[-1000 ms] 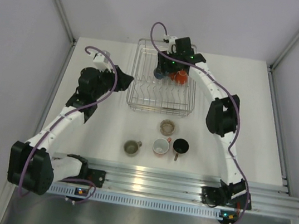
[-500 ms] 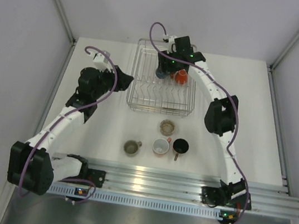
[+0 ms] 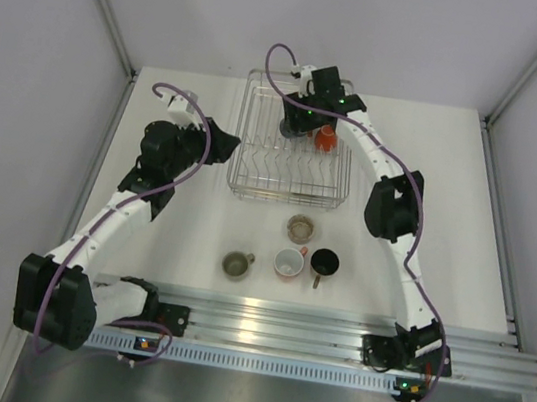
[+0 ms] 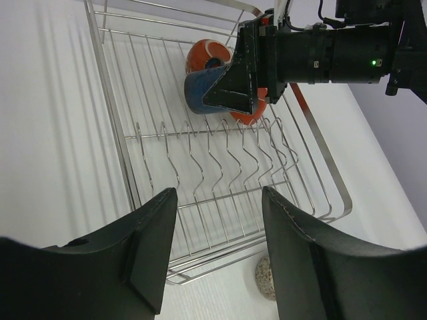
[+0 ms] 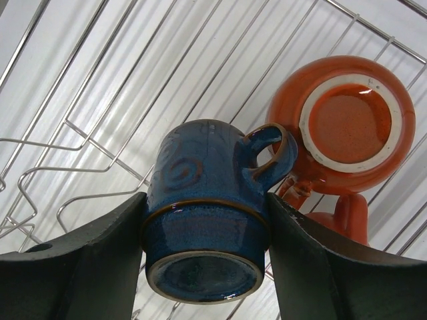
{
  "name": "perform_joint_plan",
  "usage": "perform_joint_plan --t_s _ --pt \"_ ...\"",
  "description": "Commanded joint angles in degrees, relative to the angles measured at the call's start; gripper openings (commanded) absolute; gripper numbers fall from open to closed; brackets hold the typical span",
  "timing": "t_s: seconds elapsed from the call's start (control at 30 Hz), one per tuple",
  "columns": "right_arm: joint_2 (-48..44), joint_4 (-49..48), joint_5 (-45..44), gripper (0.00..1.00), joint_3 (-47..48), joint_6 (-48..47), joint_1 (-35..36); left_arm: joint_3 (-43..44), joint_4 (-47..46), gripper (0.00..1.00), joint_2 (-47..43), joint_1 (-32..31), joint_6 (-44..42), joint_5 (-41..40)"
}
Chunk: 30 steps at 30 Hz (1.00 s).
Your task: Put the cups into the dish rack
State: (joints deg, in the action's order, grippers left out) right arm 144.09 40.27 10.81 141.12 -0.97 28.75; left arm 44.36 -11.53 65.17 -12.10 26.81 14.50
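The silver wire dish rack (image 3: pixel 284 200) stands at the back middle of the table. My right gripper (image 3: pixel 294 122) is over its far part, shut on the dark blue cup (image 5: pixel 200 200), which is bottom-up between the fingers above the wires. Two orange cups (image 5: pixel 350 127) lie in the rack just right of it. The left wrist view shows the blue cup (image 4: pixel 200 90) held beside the orange ones (image 4: pixel 207 53). My left gripper (image 3: pixel 226 144) is open and empty at the rack's left side. A speckled beige cup (image 3: pixel 300 228), an olive cup (image 3: pixel 236 264), a pink cup (image 3: pixel 289 263) and a black cup (image 3: pixel 325 262) stand on the table.
The four loose cups sit between the rack and the aluminium rail (image 3: pixel 280 324) at the near edge. White walls and metal posts close in the table at the left, right and back. The speckled cup (image 4: pixel 265 279) shows just beyond the rack's near corner.
My right gripper has shifted slightly left and farther back over the rack with the blue cup. The left arm has not moved.
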Motion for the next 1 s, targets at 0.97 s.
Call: perform_joint_plan --t_s 0.97 --pt "0.0 5.8 -2.2 0.00 3.0 -4.1 0.5 -0.8 -2.6 0.60 -0.5 0.3 0.4 1.5"
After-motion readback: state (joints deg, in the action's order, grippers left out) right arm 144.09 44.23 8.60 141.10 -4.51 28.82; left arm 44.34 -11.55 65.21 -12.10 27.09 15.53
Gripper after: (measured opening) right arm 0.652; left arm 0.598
